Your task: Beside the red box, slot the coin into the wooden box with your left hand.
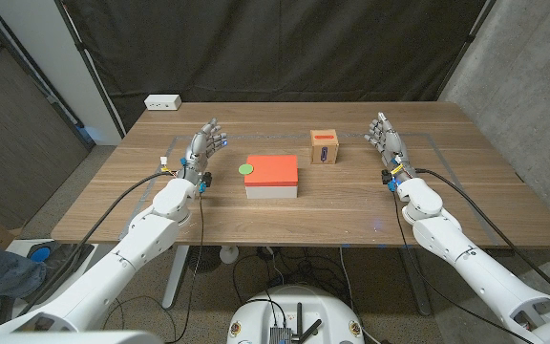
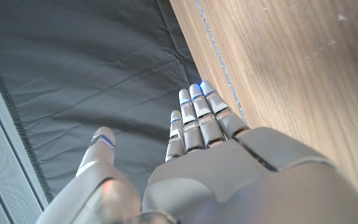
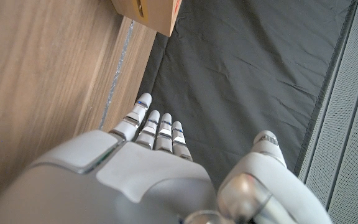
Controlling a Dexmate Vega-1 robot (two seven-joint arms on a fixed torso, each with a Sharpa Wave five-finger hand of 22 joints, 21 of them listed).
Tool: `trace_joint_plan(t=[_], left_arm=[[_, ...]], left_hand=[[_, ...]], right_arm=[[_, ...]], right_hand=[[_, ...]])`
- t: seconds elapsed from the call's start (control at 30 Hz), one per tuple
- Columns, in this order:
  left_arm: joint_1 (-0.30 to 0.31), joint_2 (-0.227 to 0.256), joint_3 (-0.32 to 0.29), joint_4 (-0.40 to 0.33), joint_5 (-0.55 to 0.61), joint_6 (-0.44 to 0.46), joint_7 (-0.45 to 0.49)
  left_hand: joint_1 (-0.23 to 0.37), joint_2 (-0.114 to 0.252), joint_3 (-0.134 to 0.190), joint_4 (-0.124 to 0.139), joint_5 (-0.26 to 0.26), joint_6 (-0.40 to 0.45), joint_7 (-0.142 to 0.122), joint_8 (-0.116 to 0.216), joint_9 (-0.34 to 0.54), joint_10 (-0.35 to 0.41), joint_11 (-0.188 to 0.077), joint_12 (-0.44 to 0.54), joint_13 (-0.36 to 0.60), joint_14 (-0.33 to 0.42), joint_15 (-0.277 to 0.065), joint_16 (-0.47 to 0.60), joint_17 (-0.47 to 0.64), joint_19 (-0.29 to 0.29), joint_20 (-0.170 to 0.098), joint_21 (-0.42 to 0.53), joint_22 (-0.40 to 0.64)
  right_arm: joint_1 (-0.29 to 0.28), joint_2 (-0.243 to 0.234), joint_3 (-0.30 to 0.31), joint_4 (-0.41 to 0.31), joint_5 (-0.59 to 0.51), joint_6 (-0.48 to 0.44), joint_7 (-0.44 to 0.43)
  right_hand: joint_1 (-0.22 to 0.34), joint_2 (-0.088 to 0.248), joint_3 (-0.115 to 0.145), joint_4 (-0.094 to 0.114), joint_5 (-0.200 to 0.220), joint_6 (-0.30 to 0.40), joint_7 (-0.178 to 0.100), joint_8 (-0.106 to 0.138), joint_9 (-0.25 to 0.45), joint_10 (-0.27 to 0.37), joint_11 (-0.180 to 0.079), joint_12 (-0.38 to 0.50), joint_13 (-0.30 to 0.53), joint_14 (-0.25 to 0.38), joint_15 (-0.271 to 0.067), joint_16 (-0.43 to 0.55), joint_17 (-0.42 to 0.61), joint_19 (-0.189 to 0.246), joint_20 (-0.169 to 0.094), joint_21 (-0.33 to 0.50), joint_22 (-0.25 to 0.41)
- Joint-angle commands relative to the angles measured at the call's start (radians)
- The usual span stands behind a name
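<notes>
Coin first: we see a small round green coin point(image 1: 246, 169) lying flat on top of the flat rectangular red-topped box point(image 1: 273, 176), at that lid's corner toward the robot's left, untouched by either hand. From the head view we make out the small light wooden box point(image 1: 326, 147) with a red label and a dark slot on its near face, standing upright on the brown wooden table point(image 1: 351, 205) just beyond and to the right of the red box, apart from it. Our left hand point(image 1: 201, 153) is raised on its edge to the left of the red box, near it but not touching, fingers spread and released, holding nothing. Our right hand point(image 1: 389, 145) stands the same way to the right of the wooden box, well apart from it, fingers apart and empty. A white rectangular block point(image 1: 162, 101) sits at the table's far left corner. Turning to the left wrist view, we get the palm of the left hand point(image 2: 229, 168) with its fingers point(image 2: 194, 118) straight and together over the table edge against the black curtain point(image 2: 86, 68), the thumb held apart. In the right wrist view the right hand point(image 3: 142, 168) shows extended fingers point(image 3: 157, 127) too, and a corner of the wooden box point(image 3: 151, 11) on the tabletop beyond them.
</notes>
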Motion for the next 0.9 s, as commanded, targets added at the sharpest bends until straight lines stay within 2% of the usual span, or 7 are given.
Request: trace_joint_plan(t=[0.03,0.13,0.3,0.5,0.67,0.83,0.9], left_arm=[[0.045,0.018,-0.026,-0.077,0.012,0.072,0.091],[0.051,0.019,-0.027,-0.090,0.026,0.082,0.114],[0.058,0.015,-0.032,-0.105,0.025,0.102,0.134],[0.067,0.008,-0.035,-0.117,0.030,0.121,0.163],[0.076,-0.002,-0.037,-0.125,0.034,0.132,0.191],[0.083,-0.005,-0.040,-0.134,0.039,0.142,0.208],[0.084,-0.004,-0.038,-0.140,0.045,0.155,0.221]], left_hand=[[-0.003,0.003,0.011,0.004,0.001,0.035,0.009,0.003,0.001,0.111,-0.010,0.023,0.007,0.113,-0.022,0.026,0.007,0.082,-0.008,0.043,0.016],[-0.010,0.007,0.018,0.005,0.002,0.048,0.001,0.003,0.002,0.204,-0.030,0.046,0.020,0.193,-0.044,0.050,0.019,0.163,-0.027,0.097,0.040],[-0.012,0.022,0.026,0.003,0.001,0.088,-0.019,0.007,0.002,0.377,-0.072,0.110,0.057,0.365,-0.085,0.140,0.063,0.241,-0.039,0.180,0.098],[0.002,0.022,0.033,-0.006,0.001,0.142,-0.005,0.007,0.003,0.565,-0.121,0.190,0.128,0.550,-0.135,0.290,0.144,0.356,-0.076,0.311,0.208],[0.027,0.001,0.061,-0.014,0.002,0.201,0.013,0.004,0.003,0.709,-0.167,0.267,0.235,0.687,-0.187,0.435,0.239,0.438,-0.112,0.464,0.364],[0.064,-0.011,0.098,-0.017,0.003,0.217,0.019,-0.005,0.004,0.804,-0.199,0.339,0.344,0.739,-0.199,0.551,0.353,0.490,-0.148,0.591,0.501],[0.084,-0.009,0.115,-0.018,0.004,0.213,0.016,-0.012,0.006,0.828,-0.210,0.379,0.396,0.740,-0.198,0.577,0.378,0.529,-0.183,0.653,0.563]], right_arm=[[-0.010,-0.004,0.003,-0.021,-0.012,0.002,-0.018],[-0.013,-0.004,0.004,-0.026,-0.015,0.002,-0.023],[-0.018,-0.008,0.001,-0.034,-0.031,0.003,-0.035],[-0.022,-0.007,0.000,-0.041,-0.037,0.004,-0.039],[-0.020,-0.004,-0.002,-0.040,-0.038,0.004,-0.040],[-0.018,-0.001,-0.003,-0.039,-0.039,0.005,-0.040],[-0.019,-0.001,-0.003,-0.042,-0.039,0.000,-0.043]], right_hand=[[0.002,0.011,0.003,-0.006,0.004,0.007,0.009,0.005,0.004,0.006,0.002,0.004,0.000,0.001,0.007,0.004,0.002,0.008,0.000,-0.002,0.003],[0.002,0.011,0.004,-0.006,0.004,0.008,0.010,0.006,0.004,0.006,0.002,0.004,-0.001,0.004,0.008,0.005,0.001,0.010,0.001,-0.003,0.003],[0.003,0.012,0.004,-0.008,0.003,0.009,0.008,0.005,0.004,0.009,0.001,0.005,-0.003,0.008,0.011,0.006,0.000,0.011,0.002,-0.006,0.003],[0.005,0.013,0.005,-0.010,0.003,0.010,0.004,0.005,0.004,0.011,0.002,0.005,-0.006,0.010,0.011,0.007,-0.002,0.014,0.005,-0.009,0.003],[0.005,0.014,0.005,-0.011,0.003,0.010,0.001,0.005,0.004,0.013,0.002,0.006,-0.008,0.010,0.012,0.007,-0.004,0.017,0.006,-0.012,0.003],[0.006,0.014,0.005,-0.012,0.002,0.011,-0.001,0.004,0.004,0.013,0.004,0.005,-0.009,0.010,0.010,0.006,-0.005,0.019,0.007,-0.014,0.003],[0.006,0.015,0.005,-0.012,0.002,0.011,-0.001,0.004,0.004,0.014,0.003,0.005,-0.010,0.011,0.012,0.006,-0.006,0.020,0.008,-0.015,0.003]])
